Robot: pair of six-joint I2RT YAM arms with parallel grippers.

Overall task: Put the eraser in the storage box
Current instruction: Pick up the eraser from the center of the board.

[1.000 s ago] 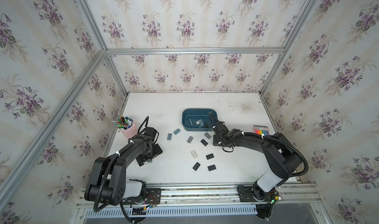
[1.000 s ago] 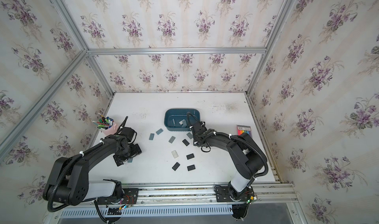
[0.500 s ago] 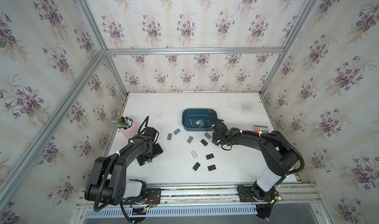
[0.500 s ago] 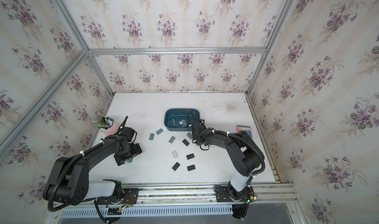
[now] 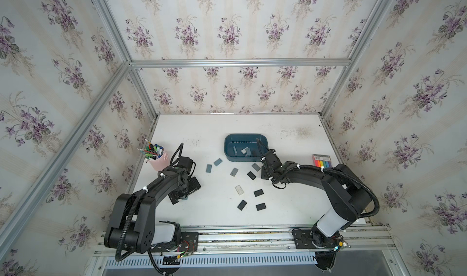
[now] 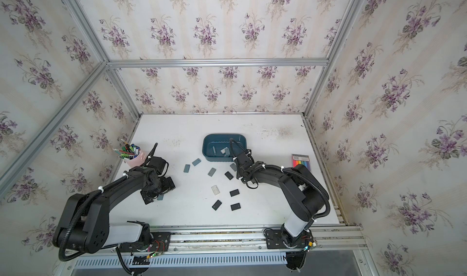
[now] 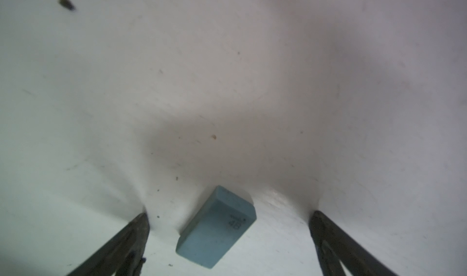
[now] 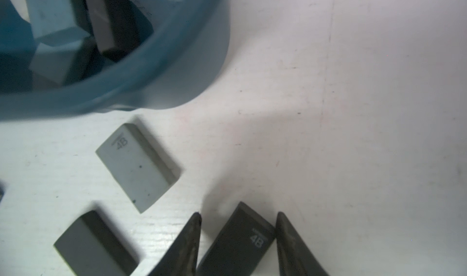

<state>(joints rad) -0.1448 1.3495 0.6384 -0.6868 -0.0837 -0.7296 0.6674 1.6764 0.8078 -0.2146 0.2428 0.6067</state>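
Pinching a dark 4B eraser (image 8: 240, 239) at the counter (image 8: 353, 110), just beside the storage box (image 8: 151, 85).

Narrowed across its long sides with the right pincer (image 8: 238, 219), seemingly touching both; cannot tell whether lifted yet. Probably gripped that way to carry it flat over the nearby rim. Well apart from the box, straddling a blue eraser (image 7: 217, 226) with the left pincer (image 7: 228, 212) spread wide, touching nothing, likely lined up for its own grab. Counting around the box in a top view: nine loose erasers (image 5: 238, 189) in the open, plus the two at the pincers, at least three more inside, one pink pen cup (image 5: 158, 161), one rainbow-striped pack (image 5: 321, 161).
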